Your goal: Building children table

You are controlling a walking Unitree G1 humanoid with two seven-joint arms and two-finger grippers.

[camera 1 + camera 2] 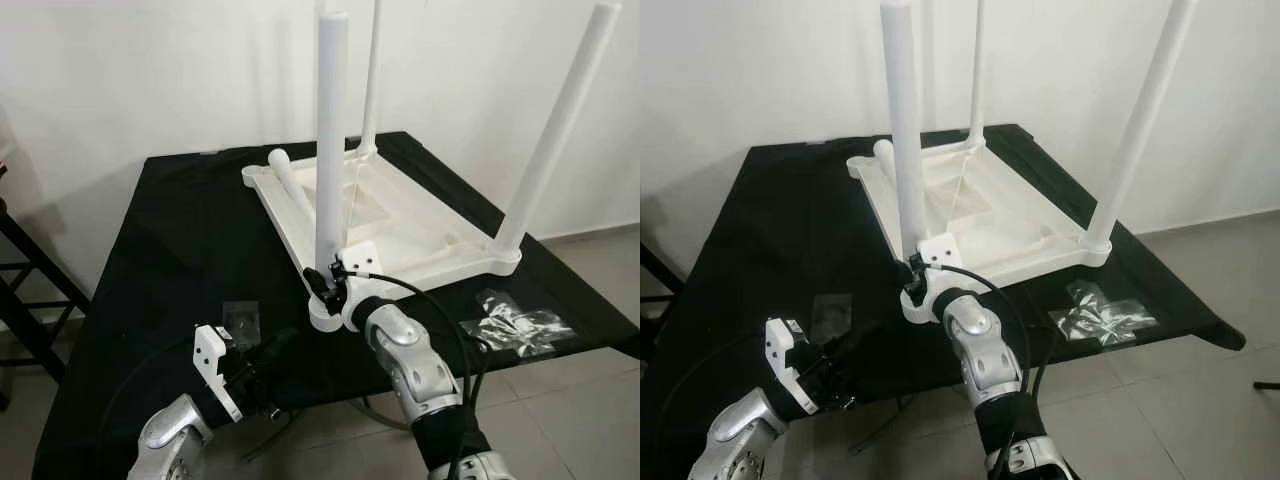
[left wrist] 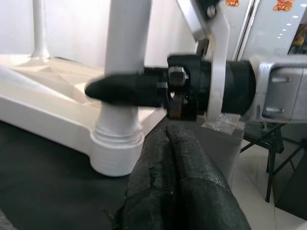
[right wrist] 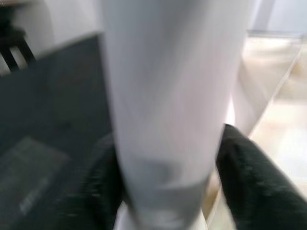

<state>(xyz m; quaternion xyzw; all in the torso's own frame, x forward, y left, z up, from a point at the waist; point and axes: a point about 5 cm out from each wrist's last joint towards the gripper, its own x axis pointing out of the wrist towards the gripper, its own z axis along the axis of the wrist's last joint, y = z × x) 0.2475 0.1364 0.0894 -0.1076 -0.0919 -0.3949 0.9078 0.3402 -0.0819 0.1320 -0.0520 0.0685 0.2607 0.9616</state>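
A white children's table (image 1: 400, 225) lies upside down on a black-covered table (image 1: 190, 250). Three white legs stand upright in its corners; the nearest leg (image 1: 330, 150) rises from the front-left corner. A fourth leg (image 1: 290, 185) lies loose on the underside. My right gripper (image 1: 322, 283) is shut on the nearest leg just above its socket, one black finger on each side of the leg (image 3: 163, 120). My left gripper (image 1: 275, 350) is lower, at the black table's front edge, its fingers (image 2: 177, 182) pressed together and holding nothing.
A clear bag of hardware (image 1: 515, 322) lies at the front right of the cloth, and a small clear bag (image 1: 240, 320) at the front left. A black frame (image 1: 20, 290) stands to the left. A white wall is behind, tiled floor to the right.
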